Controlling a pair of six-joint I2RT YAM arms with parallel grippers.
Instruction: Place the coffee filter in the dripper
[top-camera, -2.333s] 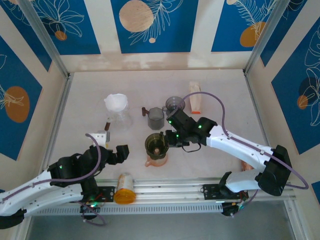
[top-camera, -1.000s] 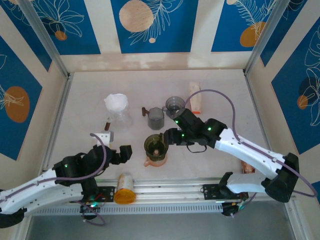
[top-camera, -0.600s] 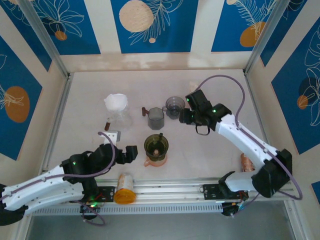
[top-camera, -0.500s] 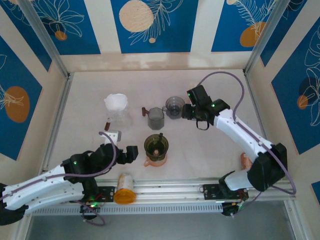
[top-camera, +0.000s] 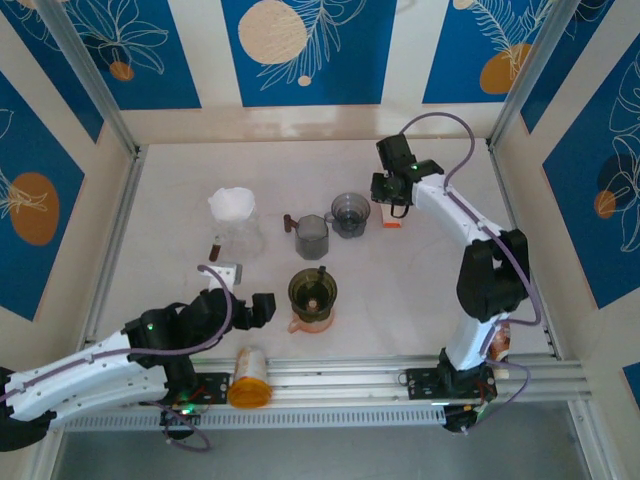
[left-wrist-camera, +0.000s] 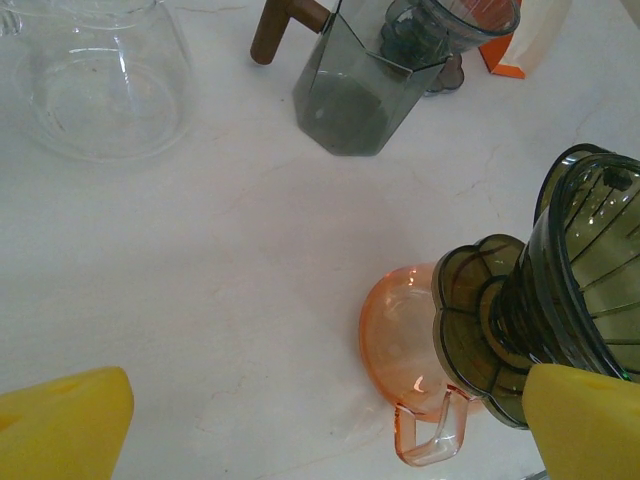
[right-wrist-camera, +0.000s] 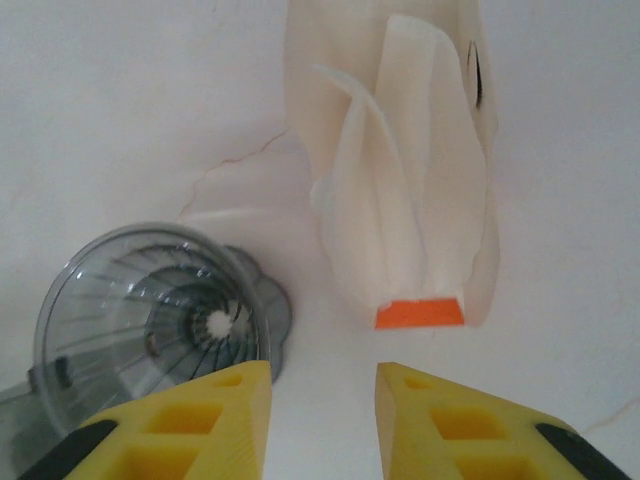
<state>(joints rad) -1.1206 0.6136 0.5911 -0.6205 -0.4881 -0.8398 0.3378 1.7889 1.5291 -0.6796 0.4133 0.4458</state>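
Observation:
A cream pack of paper coffee filters (right-wrist-camera: 400, 170) with an orange end lies on the white table at the back right (top-camera: 392, 210). My right gripper (right-wrist-camera: 323, 385) hangs just above its orange end (top-camera: 388, 198), jaws open a narrow way with nothing between them. A grey ribbed dripper (right-wrist-camera: 150, 310) stands left of the pack (top-camera: 349, 213). A dark olive dripper (top-camera: 314, 291) sits on an orange cup (left-wrist-camera: 410, 340). A white filter (top-camera: 232, 204) rests on a glass carafe (left-wrist-camera: 100, 90). My left gripper (left-wrist-camera: 330, 430) is wide open near the front (top-camera: 258, 308), left of the olive dripper (left-wrist-camera: 575, 290).
A grey mug with a wooden handle (top-camera: 310, 235) stands between the carafe and the grey dripper. A small white camera mount is fixed on the left arm. A jar with an orange lid (top-camera: 249, 376) lies on the front rail. Metal posts frame the table.
My right arm has swung from beside the olive dripper to the back, over the filter pack, and its jaws have opened wider. The left arm has shifted slightly right.

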